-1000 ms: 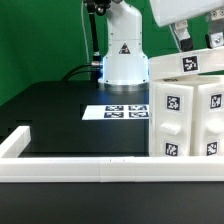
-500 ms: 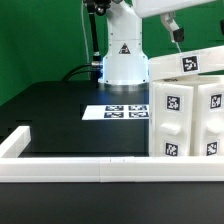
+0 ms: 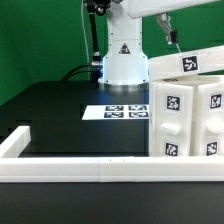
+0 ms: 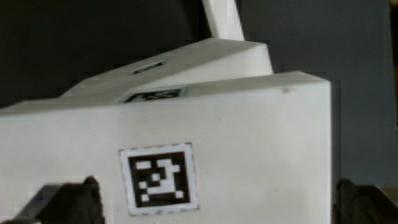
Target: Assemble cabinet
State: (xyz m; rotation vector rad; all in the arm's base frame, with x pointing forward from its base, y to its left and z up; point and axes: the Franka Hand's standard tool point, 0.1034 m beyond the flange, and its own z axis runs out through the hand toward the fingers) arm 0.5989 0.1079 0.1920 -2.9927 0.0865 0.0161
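The cabinet [image 3: 190, 115] is a large white box with black-and-white tags on its faces, standing at the exterior view's right on the black table. A white tagged panel [image 3: 186, 63] lies across its top. My gripper [image 3: 171, 32] hangs above the cabinet, mostly cut off by the picture's upper edge. In the wrist view the cabinet [image 4: 231, 120] fills the picture, with one tag [image 4: 157, 178] facing the camera. There my gripper [image 4: 214, 205] is open, its dark fingertips [image 4: 71, 203] spread wide to either side, holding nothing.
The marker board [image 3: 116, 110] lies flat on the black table in front of the robot's white base [image 3: 122, 58]. A long low white border rail [image 3: 80, 171] runs along the front and turns back at the exterior view's left.
My gripper has turned in place above the cabinet's top, so less of it shows now. It stayed open. The cabinet has not moved.
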